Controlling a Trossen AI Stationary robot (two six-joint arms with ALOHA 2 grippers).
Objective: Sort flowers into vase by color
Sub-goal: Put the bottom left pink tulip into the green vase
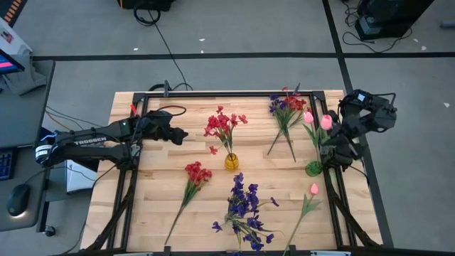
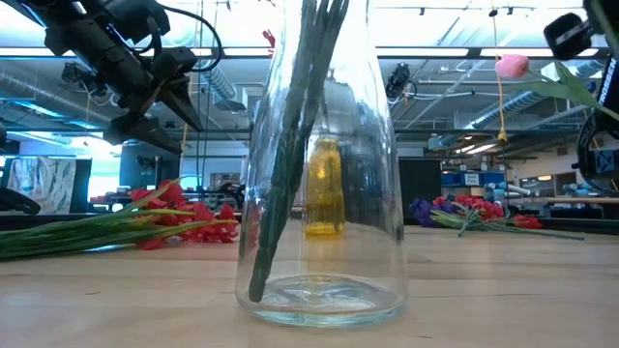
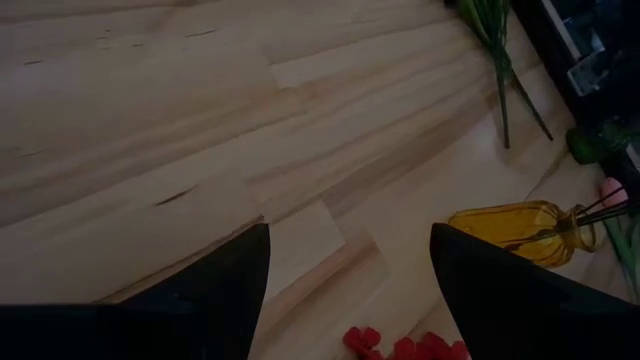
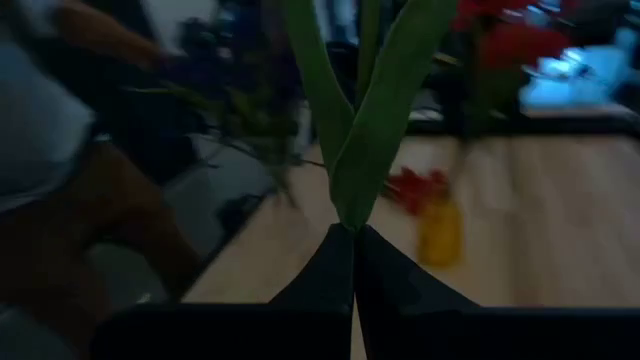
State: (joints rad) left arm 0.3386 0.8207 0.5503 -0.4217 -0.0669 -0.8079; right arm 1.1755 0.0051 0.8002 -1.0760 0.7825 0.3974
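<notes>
Pink tulips (image 1: 317, 120) stand over the green vase (image 1: 313, 168) at the table's right edge, because the right gripper (image 4: 353, 232) is closed on one green stem, probably to guide it into the neck. Red sprigs (image 1: 225, 125) already fill the yellow vase (image 1: 232, 162). The left gripper (image 3: 350, 270) hovers open over bare wood, holding nothing, likely free for the loose red sprig (image 1: 196, 173).

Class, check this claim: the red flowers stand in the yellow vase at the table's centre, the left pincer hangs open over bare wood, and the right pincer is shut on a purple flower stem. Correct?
One detail is wrong. The right pincer is shut on a pink tulip, not a purple flower; the high view shows the pink buds above the green vase. The red flowers in the yellow vase and the open left pincer are right.
</notes>
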